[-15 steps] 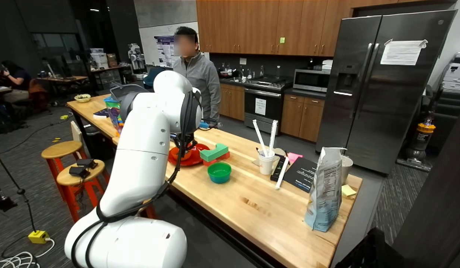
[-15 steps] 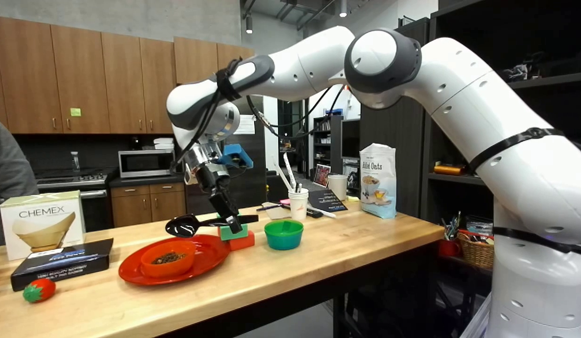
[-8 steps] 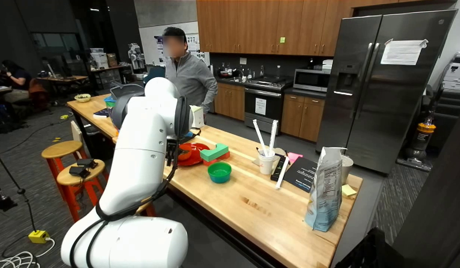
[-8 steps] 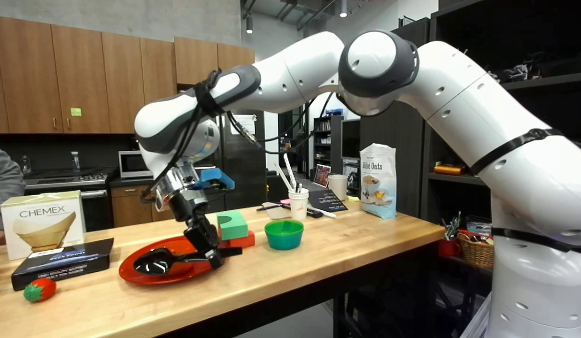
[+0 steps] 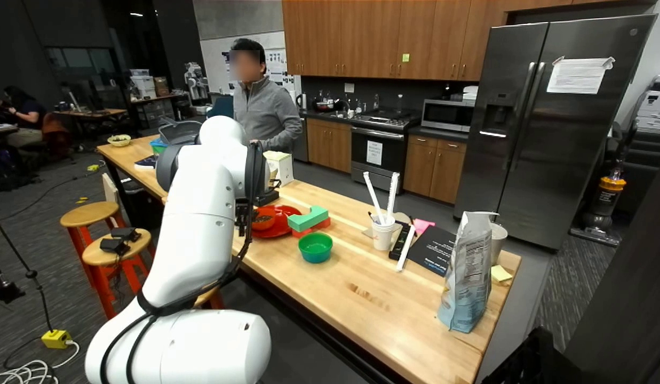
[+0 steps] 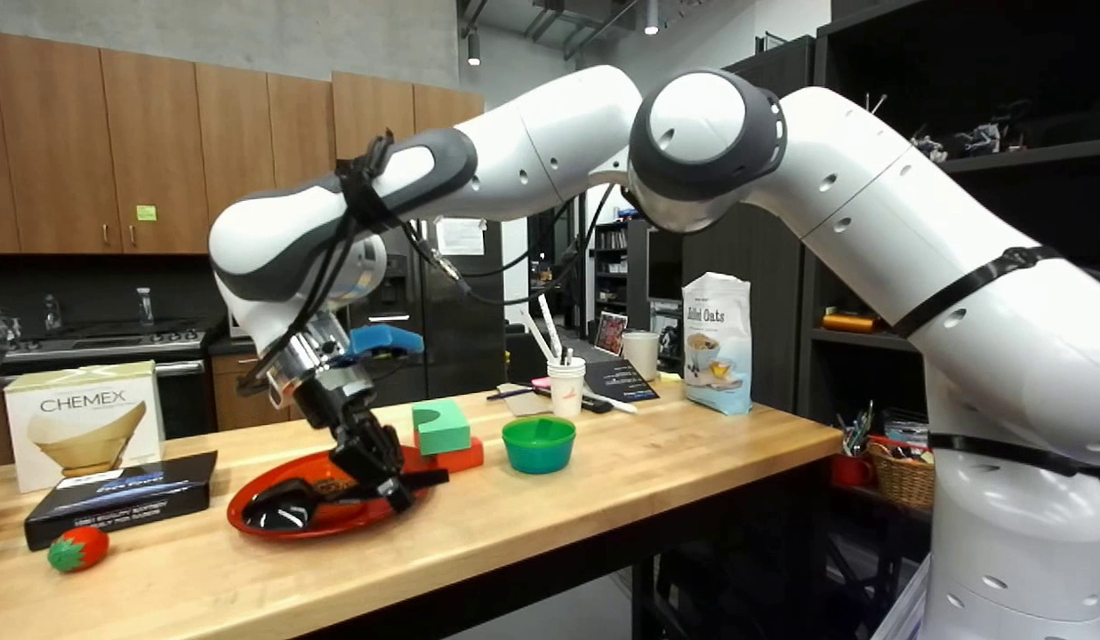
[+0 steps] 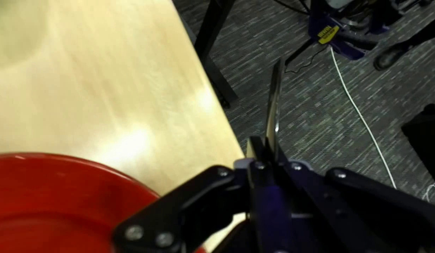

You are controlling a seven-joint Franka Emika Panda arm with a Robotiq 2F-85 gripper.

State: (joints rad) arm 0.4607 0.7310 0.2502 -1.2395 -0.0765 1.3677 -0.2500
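My gripper (image 6: 395, 491) is shut on the handle of a black spoon (image 6: 283, 508). The spoon's head hangs low over the near left part of a red plate (image 6: 372, 514); whether it touches anything there I cannot tell. On the plate sits an orange-red bowl (image 5: 264, 220) of small dark bits, mostly hidden behind spoon and gripper in an exterior view. From the wrist, the handle (image 7: 273, 105) shows as a thin strip rising between the fingers, with the plate at lower left. Beside the plate, a green block (image 6: 441, 427) rests on a red block (image 6: 461, 457).
A green bowl (image 6: 538, 444) stands right of the blocks. Further along are a paper cup (image 5: 382, 236) with straws and an oats bag (image 6: 717, 342). Left of the plate lie a black box (image 6: 123, 498), a toy strawberry (image 6: 78, 548) and a Chemex box (image 6: 87, 422). A person (image 5: 268, 109) stands behind the table.
The gripper has come down and, in an exterior view, left, carrying the spoon from above the plate to low over it. The spoon's head has turned. The person has shifted a little.
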